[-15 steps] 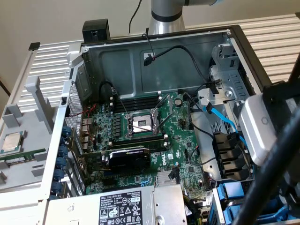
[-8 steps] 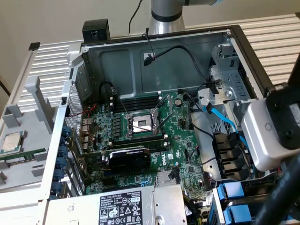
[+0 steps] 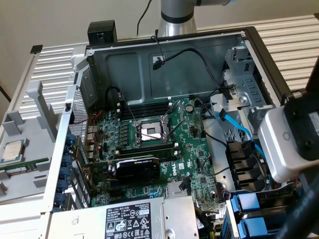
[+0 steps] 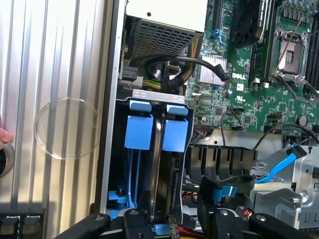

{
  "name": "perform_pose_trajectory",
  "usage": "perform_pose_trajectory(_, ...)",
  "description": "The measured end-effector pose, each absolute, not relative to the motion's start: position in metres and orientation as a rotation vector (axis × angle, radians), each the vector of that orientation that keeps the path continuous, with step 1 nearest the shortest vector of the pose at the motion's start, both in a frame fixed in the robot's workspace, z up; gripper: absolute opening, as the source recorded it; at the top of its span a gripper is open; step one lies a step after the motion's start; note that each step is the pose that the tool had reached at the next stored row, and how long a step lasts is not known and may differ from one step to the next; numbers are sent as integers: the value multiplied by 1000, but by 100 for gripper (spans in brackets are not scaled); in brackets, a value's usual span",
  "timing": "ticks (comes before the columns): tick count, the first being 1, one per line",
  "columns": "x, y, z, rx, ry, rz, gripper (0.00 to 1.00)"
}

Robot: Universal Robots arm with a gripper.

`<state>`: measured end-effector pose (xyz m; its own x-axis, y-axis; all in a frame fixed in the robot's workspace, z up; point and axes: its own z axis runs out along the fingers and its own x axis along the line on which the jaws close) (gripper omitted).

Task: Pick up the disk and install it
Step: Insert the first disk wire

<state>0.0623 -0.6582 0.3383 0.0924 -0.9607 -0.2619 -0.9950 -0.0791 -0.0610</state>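
Open PC case [image 3: 99, 79] on a slatted table [image 4: 50, 74]. Drive bay [image 3: 234, 214] sits in a case corner and is the landmark here.

Disk [image 4: 169, 179]: in the bay, seen edge-on as a dark slab with a blue tab [image 4: 175, 134] at its end. It stands upright in the bay slot nearer the motherboard [image 4: 239, 94]. A second carrier [image 4: 138, 132], also blue-tabbed, is in the bay slot just beside it, on the case-wall side. A thin grey metal edge runs between the two.

Gripper [image 4: 172, 221]: directly over the bay, in line with the disk's slot, with black gripper parts on either side of the disk's near end. Jaw state: cannot tell, and contact with the disk is unclear. In the exterior view the wrist housing [image 3: 284, 144] hangs above the bay.

Around the bay:
- PSU [image 4: 164, 12] is just beside the bay, with a black cable [image 4: 184, 62] looping between them.
- The motherboard is next to the bay. Its CPU socket [image 3: 149, 132] is well apart from the bay, lever up.
- Graphics card [image 3: 137, 167] is on the board, between socket and PSU.
- Blue SATA cable [image 3: 239, 129] runs near the bay, toward the metal cage [image 3: 239, 79].
- A loose CPU chip [image 3: 12, 151] is outside the case, far from the bay.
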Motion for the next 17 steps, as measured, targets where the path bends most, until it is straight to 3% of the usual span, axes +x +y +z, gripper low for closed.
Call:
perform_pose_trajectory(3, 63, -658, 338, -2142, 1961, 230, 47)
perform_pose_trajectory(4, 63, -658, 338, -2141, 1960, 232, 40)
perform_pose_trajectory(14, 64, -661, 338, -2119, 1941, 268, 38)
perform_pose_trajectory(16, 64, -662, 338, -2116, 1938, 274, 25)
perform_pose_trajectory(17, 64, -662, 338, -2115, 1937, 275, 25)
